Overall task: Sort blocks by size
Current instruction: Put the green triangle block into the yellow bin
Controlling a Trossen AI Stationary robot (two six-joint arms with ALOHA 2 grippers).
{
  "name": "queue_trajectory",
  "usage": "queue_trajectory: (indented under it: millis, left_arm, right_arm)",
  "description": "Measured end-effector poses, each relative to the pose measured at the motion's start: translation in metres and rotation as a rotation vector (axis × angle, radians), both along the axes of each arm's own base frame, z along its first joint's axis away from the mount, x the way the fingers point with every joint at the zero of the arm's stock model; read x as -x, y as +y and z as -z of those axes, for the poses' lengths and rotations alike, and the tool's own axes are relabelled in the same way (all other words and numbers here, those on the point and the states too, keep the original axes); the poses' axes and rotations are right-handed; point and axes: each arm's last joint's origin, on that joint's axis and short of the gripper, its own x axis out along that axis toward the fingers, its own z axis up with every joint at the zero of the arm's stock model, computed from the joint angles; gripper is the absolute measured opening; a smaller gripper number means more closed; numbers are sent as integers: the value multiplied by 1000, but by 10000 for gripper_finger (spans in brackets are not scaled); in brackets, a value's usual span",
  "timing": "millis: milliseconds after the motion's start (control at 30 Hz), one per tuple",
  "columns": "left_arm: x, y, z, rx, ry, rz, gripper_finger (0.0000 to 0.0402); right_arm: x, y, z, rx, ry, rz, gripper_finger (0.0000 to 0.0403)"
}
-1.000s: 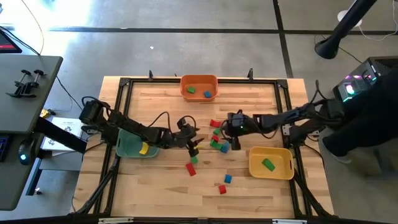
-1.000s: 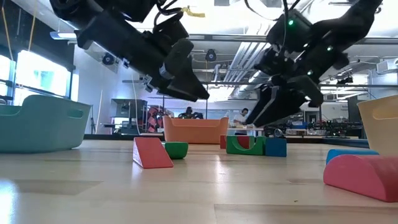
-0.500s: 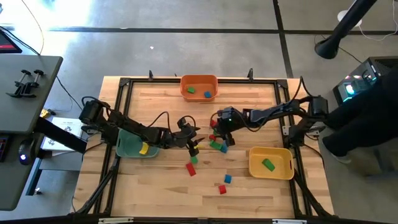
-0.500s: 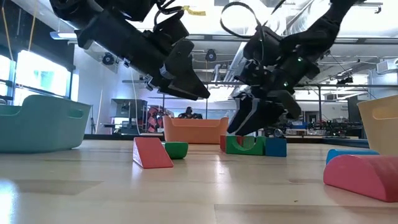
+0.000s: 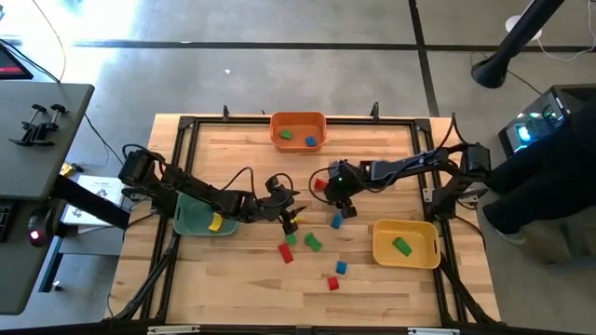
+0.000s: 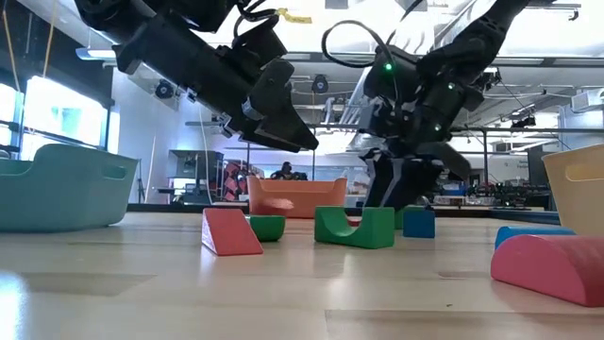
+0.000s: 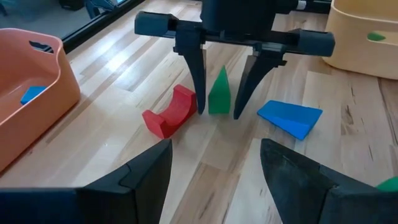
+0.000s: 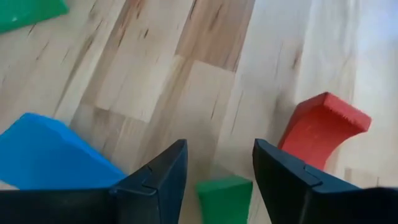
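At the middle of the wooden desk, your right gripper stood pointing down with its fingers parted on either side of a small green wedge-shaped block, not closed on it. A red arch-shaped block lay just beside that wedge and a blue wedge block on its other side. Your left gripper hovered at about nine o'clock from the right one, fingers spread and holding nothing. More blocks lay scattered towards six o'clock: a green arch block, a red wedge and a small blue one. The orange plastic bin sat at twelve o'clock, the yellow bin at four o'clock, the green bin at nine.
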Motion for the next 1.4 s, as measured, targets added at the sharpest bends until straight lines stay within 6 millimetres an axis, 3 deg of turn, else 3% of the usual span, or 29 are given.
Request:
queue_trajectory:
  millis: [167, 467, 633, 867, 1167, 1400]
  left_arm:
    - [0, 0, 0, 0, 1, 0, 229]
    - [0, 0, 0, -1, 6, 0, 229]
    - [0, 0, 0, -1, 6, 0, 229]
    - [0, 0, 0, -1, 4, 1, 229]
    - [0, 0, 0, -7, 4, 5, 229]
    - [0, 0, 0, -8, 3, 4, 229]
  right_arm:
    - [5, 3, -2, 0, 42, -17, 183]
    - [29, 5, -31, 10, 82, 88, 184]
    - [46, 0, -12, 5, 115, 131, 184]
    - [57, -7, 10, -4, -32, 150, 175]
    - [79, -6, 32, -155, -208, 141, 85]
    - [78, -6, 42, -194, -251, 175, 30]
